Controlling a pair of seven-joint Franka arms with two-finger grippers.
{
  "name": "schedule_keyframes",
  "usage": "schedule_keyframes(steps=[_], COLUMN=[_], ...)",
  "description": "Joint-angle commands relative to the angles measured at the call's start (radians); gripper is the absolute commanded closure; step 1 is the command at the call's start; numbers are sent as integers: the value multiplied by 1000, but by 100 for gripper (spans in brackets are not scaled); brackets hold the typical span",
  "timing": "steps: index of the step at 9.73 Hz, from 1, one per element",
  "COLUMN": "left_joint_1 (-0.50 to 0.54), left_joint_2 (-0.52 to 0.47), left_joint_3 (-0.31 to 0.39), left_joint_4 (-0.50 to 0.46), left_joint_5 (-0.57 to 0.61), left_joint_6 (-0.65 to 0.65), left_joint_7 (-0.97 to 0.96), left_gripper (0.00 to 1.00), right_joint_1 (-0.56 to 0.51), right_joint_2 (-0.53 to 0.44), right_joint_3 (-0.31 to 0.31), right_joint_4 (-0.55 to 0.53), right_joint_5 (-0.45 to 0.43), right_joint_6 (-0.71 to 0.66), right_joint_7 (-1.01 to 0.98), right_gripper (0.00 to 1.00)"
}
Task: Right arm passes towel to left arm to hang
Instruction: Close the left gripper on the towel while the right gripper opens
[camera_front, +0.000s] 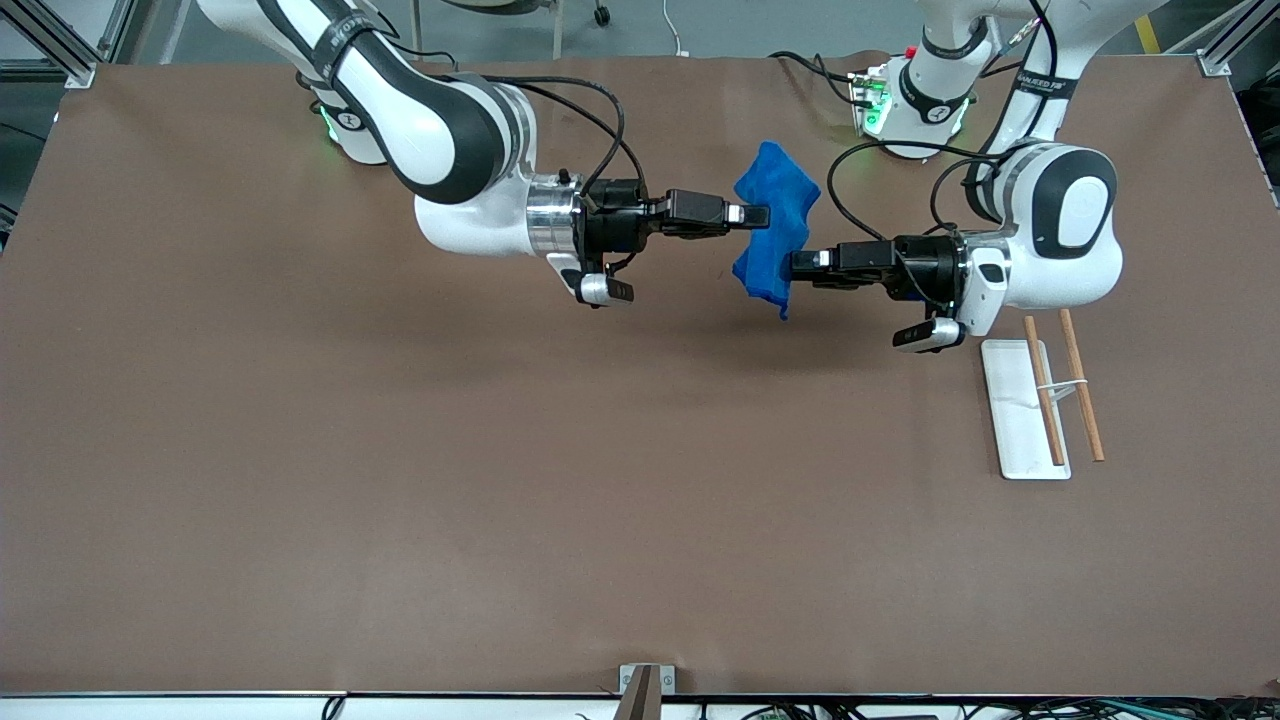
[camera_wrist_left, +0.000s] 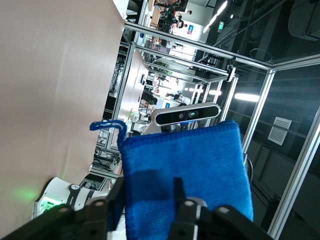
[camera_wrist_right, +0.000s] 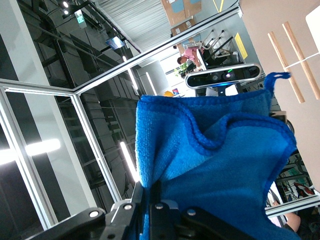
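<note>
The towel (camera_front: 775, 195), bright blue and fluffy, hangs in the air over the table's middle, between the two grippers. My right gripper (camera_front: 762, 215) is shut on the towel's upper part; in the right wrist view its jaws (camera_wrist_right: 150, 187) pinch a fold of the towel (camera_wrist_right: 225, 165). My left gripper (camera_front: 795, 265) is at the towel's lower part. In the left wrist view it (camera_wrist_left: 146, 185) stands open, one finger just outside the hem and the other in front of the towel (camera_wrist_left: 200, 165). The corner loop (camera_wrist_left: 107, 125) sticks out free.
A white base plate (camera_front: 1015, 440) with two wooden rods (camera_front: 1085, 390) across it lies toward the left arm's end of the table, nearer to the front camera than the left gripper. Brown tabletop stretches around it.
</note>
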Motion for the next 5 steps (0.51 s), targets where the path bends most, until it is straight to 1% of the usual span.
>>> schedule_keyframes(steps=[1,3,4,5], left_joint_1=[6,9,9,10], left_joint_2=[25,28,28,29], left_joint_3=[-6,-6,-3,-3], left_joint_4=[21,40,43,53], left_joint_5=[2,4,6,7], left_joint_6=[46,55,55,55], left_joint_7=[17,19,20,20], left_gripper=[100,100,100,100], right_joint_1=[-9,-9,-12,-17], right_joint_2=[-10,-10,-10,-13], right_joint_3=[10,10,10,8], right_joint_4=[-9,-9,-10,-13], right_joint_5=[32,32,29,18], right_joint_6=[2,2,2,21], right_joint_7=[-26,-26,-23,-25], right_gripper=[100,100,71,1])
